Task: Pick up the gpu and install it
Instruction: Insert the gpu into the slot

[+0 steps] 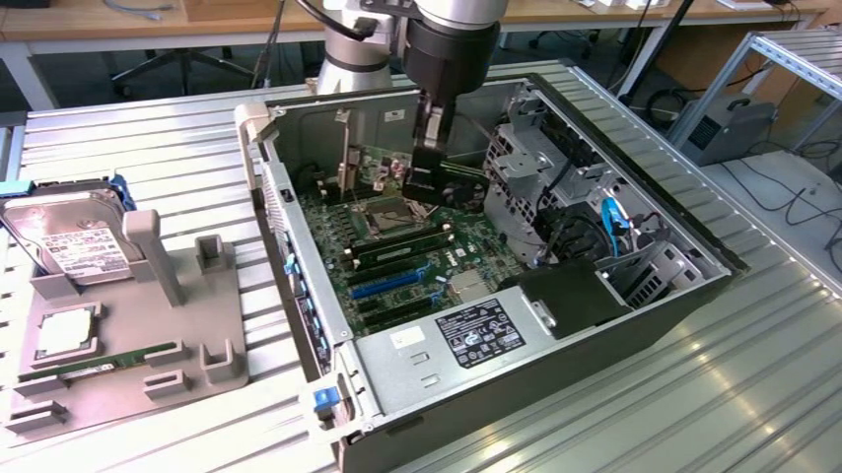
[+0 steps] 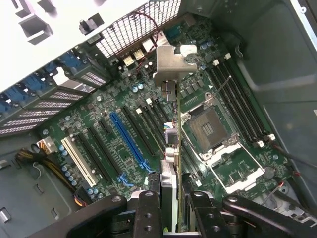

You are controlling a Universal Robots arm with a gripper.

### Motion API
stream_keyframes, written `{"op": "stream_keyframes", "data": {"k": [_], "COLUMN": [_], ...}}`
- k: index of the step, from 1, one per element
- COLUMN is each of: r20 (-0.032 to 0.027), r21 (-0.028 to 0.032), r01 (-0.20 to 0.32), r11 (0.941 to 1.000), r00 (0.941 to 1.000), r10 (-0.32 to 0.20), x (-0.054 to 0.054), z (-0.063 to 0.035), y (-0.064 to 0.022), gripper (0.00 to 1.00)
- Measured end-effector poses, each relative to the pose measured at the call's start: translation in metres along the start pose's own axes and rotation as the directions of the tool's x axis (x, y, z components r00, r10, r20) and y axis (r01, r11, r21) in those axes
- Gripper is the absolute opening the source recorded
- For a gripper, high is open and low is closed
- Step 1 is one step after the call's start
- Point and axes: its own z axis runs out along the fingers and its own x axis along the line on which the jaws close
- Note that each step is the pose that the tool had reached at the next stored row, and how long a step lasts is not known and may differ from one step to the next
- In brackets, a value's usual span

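Gpu (image 1: 425, 182) hangs on edge in the upper centre of the exterior view, inside the open computer case (image 1: 566, 379), over the motherboard (image 1: 394, 261); whether it touches the board I cannot tell. The fingers (image 2: 148, 213) stand partly closed, clamped on the card's two faces. In the wrist view its silvery bracket (image 2: 171, 62) faces the vented wall, and the card runs between the blue slot (image 2: 128, 141) and the processor socket (image 2: 205, 129). At the exterior view's left, a hard drive (image 1: 73, 246) rests on a grey holder (image 1: 197, 340).
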Motion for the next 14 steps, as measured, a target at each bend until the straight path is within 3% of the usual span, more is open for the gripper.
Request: {"op": "stream_keyframes", "data": {"k": [14], "r20": [-0.0002], "r21": [-0.0024], "r01": [0.086], "r11": [0.9963], "r00": [0.9963], "r10": [-0.086], "x": [0.0], "z": [0.0], "y": [0.0], "gripper": [0.27]}}
